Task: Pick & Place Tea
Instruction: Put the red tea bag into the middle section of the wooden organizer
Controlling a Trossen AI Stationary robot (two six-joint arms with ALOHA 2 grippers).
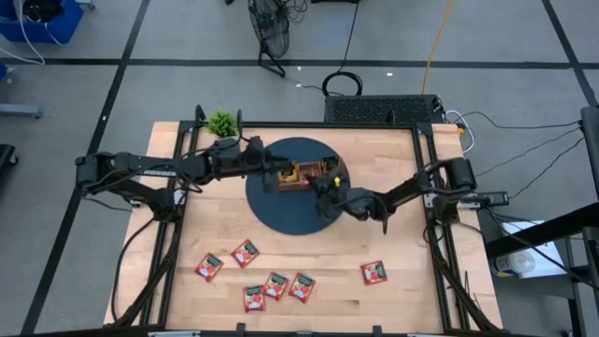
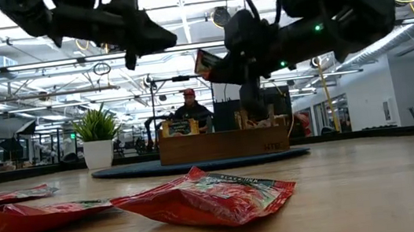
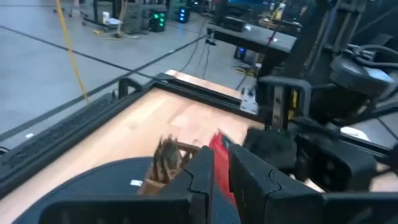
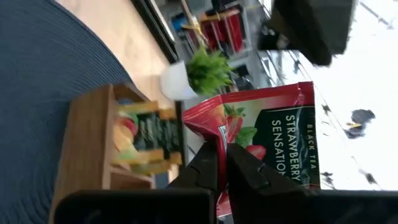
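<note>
Right gripper (image 4: 222, 163), fingers pinched on a red strawberry black-tea sachet (image 4: 267, 134), hangs above the wooden tray (image 1: 309, 175) on the round dark mat (image 1: 281, 208), evidently for dropping into a compartment; the sachet stands clear beyond its fingertips. Left gripper (image 3: 219, 171) hovers empty just left of the tray. Six sachets (image 1: 274, 285) lie on the near worktop (image 1: 393, 243).

We saw both arms crowding above the tray (image 1: 307, 175) on the mat (image 1: 281, 211); six sachets (image 1: 274, 285) littered the front surface (image 1: 393, 309), corners bare.
</note>
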